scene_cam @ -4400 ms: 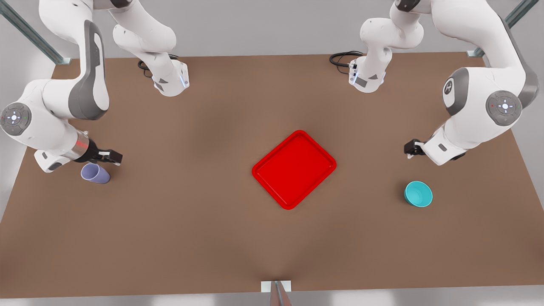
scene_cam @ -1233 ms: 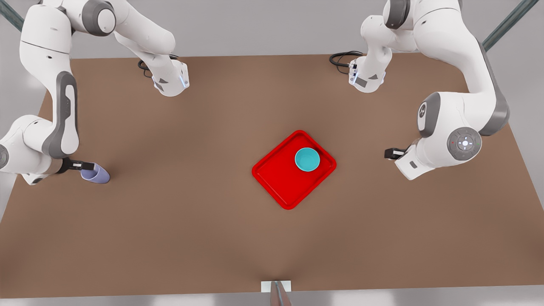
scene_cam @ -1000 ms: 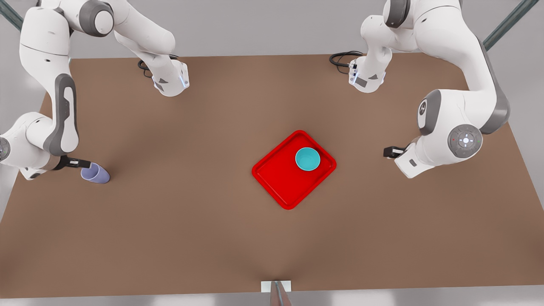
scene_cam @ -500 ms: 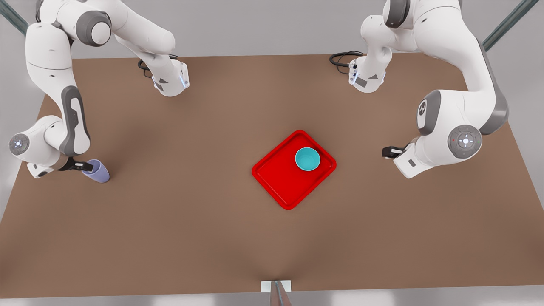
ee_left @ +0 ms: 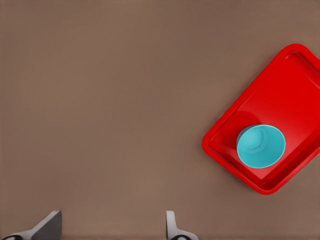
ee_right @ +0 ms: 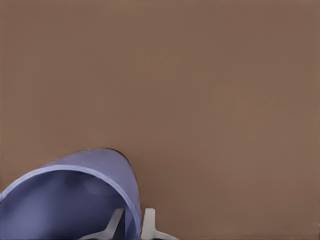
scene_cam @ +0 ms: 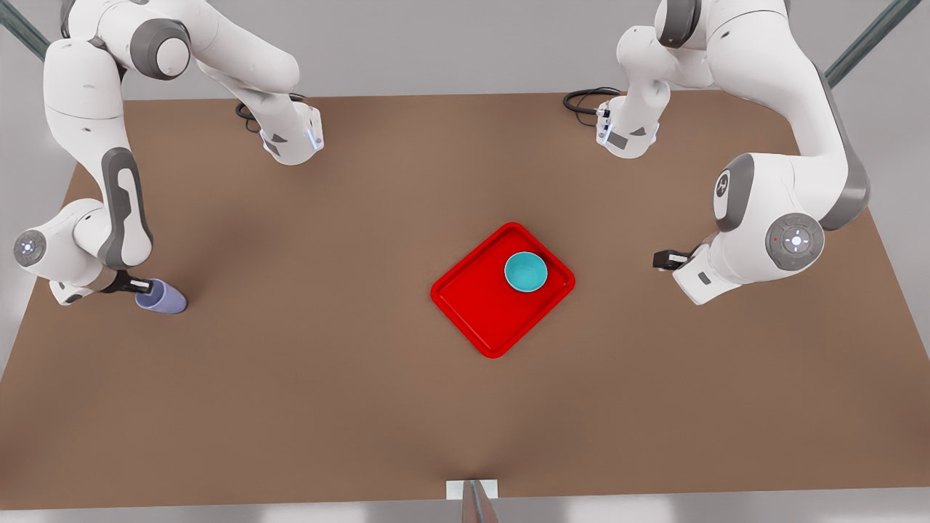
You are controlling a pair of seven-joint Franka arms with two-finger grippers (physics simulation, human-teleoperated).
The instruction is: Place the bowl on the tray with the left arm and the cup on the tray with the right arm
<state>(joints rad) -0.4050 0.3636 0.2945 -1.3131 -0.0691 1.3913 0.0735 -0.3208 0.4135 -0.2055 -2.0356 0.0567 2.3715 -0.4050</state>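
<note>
The right end effector [scene_cam: 139, 286] sits at the lip of the cup [scene_cam: 161, 297], near the edge of the table [scene_cam: 327, 407] on the front view's left. In the right wrist view its two pale fingertips [ee_right: 115, 223] straddle the cup's wall [ee_right: 90, 170], one inside the mouth and one outside, drawn close together with just the thin wall between them. I'd call that clenched on the cup's rim, with the cup itself resting on the table, well apart from the tray [scene_cam: 472, 319].

The cup looks like light, smooth, stiff plastic. A pinch on one side of the rim should carry it, though a slick thin wall could let it swing or slip if the arm turns sharply, so a steady lift seems wise. It is taller and narrower than the bowl, so I'd expect it to tip easily if set down crooked.

Over on the front view's right, the left end effector [scene_cam: 665, 259] waits above bare table, off to the side of the tray. Its fingers [ee_left: 47, 227] are spread wide apart and hold nothing. The bowl [scene_cam: 526, 272] already stands upright inside the tray, toward one corner, leaving free red floor beside it for the cup.
</note>
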